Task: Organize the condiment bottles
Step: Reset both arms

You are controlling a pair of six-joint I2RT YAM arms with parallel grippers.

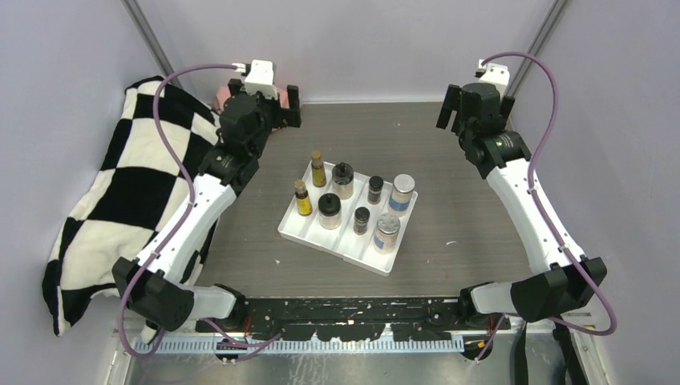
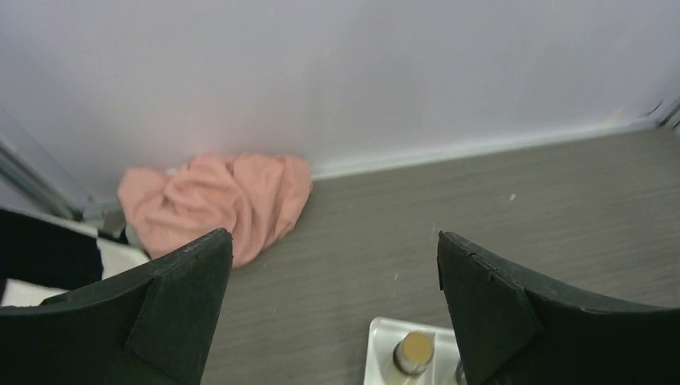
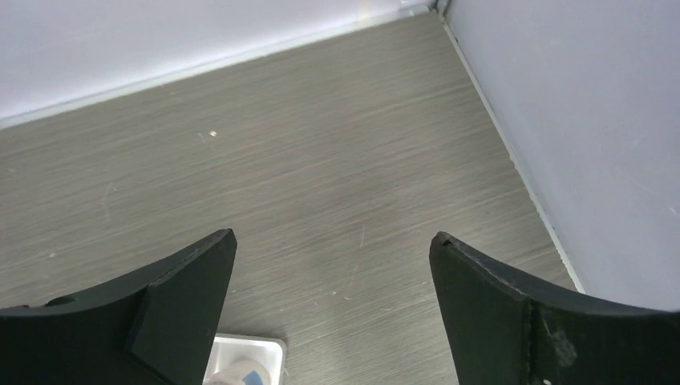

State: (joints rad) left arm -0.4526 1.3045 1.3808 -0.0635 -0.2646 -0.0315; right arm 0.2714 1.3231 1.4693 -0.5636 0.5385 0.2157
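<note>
Pale lilac walls [image 1: 361, 40] box in a grey wood-grain table [image 1: 457, 168].
Even, soft light; a black-and-white checkered cloth [image 1: 120, 184] slumps against the left wall, and a pink cloth [image 2: 216, 200] lies crumpled in the far-left corner.

You've got a black-and-white checkered blanket [image 1: 112, 192] heaped along the left side of the grey table [image 1: 481, 208], and a crumpled pink cloth [image 2: 216, 204] against the back wall [image 2: 361, 72].

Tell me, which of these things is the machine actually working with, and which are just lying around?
Part of the job:
two slim yellow bottles
two black-lidded beige jars
two tiny dark bottles
two silver-lidded shakers
white tray holding all eight

Just lying about:
checkered cloth, at the left
pink cloth, against the back wall
</note>
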